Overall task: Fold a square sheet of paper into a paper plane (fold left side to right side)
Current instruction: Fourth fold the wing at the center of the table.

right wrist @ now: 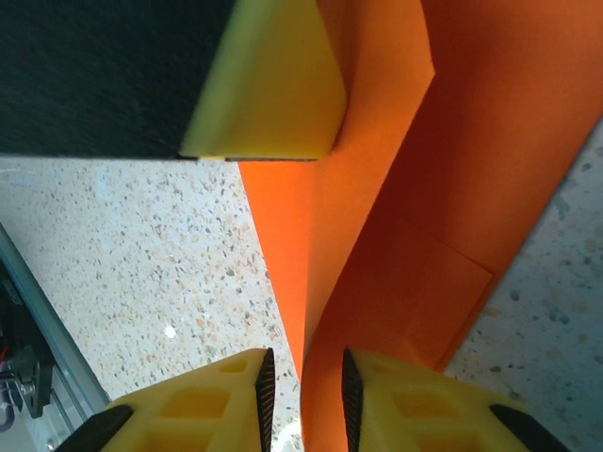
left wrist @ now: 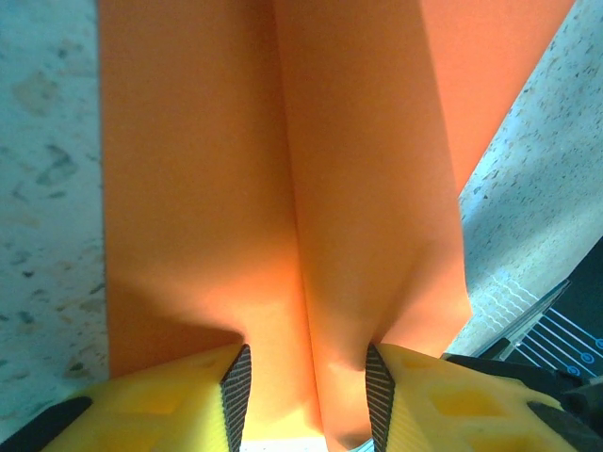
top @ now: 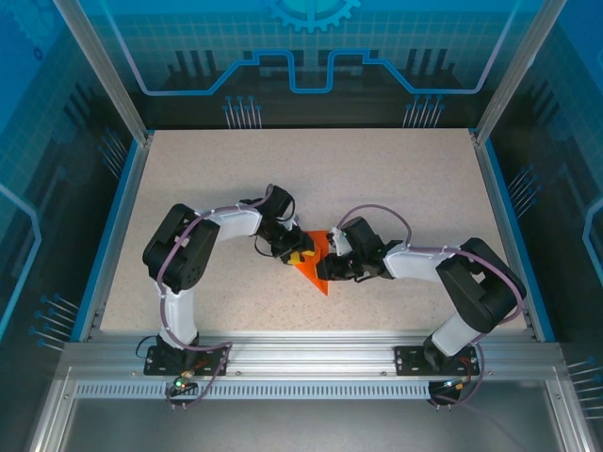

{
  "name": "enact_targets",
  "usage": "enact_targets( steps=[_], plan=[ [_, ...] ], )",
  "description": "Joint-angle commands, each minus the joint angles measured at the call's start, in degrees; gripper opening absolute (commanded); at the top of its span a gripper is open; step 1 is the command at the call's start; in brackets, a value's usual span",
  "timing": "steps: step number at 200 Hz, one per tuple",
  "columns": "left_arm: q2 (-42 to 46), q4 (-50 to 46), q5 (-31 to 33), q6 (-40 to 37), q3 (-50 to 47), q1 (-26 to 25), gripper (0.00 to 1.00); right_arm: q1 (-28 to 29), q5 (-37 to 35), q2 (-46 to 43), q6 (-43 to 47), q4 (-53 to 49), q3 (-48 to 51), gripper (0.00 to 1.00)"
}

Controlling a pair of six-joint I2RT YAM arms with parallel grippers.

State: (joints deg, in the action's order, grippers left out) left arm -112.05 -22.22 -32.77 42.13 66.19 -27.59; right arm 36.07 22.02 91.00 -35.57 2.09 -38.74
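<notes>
Right then, both my arms were reaching in toward the middle of the table (top: 236, 169). The orange paper (top: 317, 273) lay flat between their ends, a creased shape whose point aimed at the near edge where my bases are bolted. My left gripper (top: 300, 254) was over the paper's left part and my right gripper (top: 331, 252) met it from the right, the two close together.

From my left wrist, the left gripper (left wrist: 306, 395) had its jaws partly spread. The orange paper (left wrist: 188, 188) ran on past the outer side of both fingers, so it was not gathered into a pinch. A long crease ran straight away from the gap between the black ribbed pads (left wrist: 237, 381). Speckled table showed on either side of the orange. Whether my fingertips pressed on the paper or sat just over it, I could not tell.

From my right wrist, the right gripper (right wrist: 308, 400) stood with its jaws a little apart around a raised flap of the orange paper (right wrist: 490, 141). The flap lay against the right pad, with a thin slit between it and the left one, so nothing was clamped. Farther off, a yellow finger (right wrist: 273, 89) of my left gripper sat against the paper.
</notes>
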Motion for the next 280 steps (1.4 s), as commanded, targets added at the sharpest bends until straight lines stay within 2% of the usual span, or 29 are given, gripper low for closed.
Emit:
enact_targets(
  steps=[1,49,73,141,199,234,280],
  plan=[
    [-1.77,-3.09,3.04,0.77,0.34,-0.31,0.40,-1.71,0.76,-2.78,1.88,-2.89,-1.71,0.31],
    [-1.85,-3.01,3.15,0.80,0.32,-0.44,0.40,-6.88,6.04,-1.66,-2.54,3.12,-1.05,0.35],
    [-1.86,-2.92,3.05,0.76,0.25,-0.37,0.40,-6.98,8.30,1.92,-3.73,4.38,-3.43,0.35],
    [-1.86,-2.74,2.95,0.85,0.06,-0.50,0.40,-6.99,8.39,7.06,-5.65,6.57,-5.38,0.33],
    [-2.00,-2.83,2.97,0.94,0.21,-0.53,0.40,-6.98,7.60,7.72,-4.62,4.42,-5.50,0.19],
    [-2.03,-2.90,3.06,0.89,0.16,-0.50,0.41,-6.81,4.24,7.52,-2.15,-0.92,-7.18,0.04],
    [-2.12,-2.92,3.02,0.76,0.01,-0.48,0.40,-6.60,-0.29,8.00,0.07,-5.84,-8.93,0.02]
  ],
)
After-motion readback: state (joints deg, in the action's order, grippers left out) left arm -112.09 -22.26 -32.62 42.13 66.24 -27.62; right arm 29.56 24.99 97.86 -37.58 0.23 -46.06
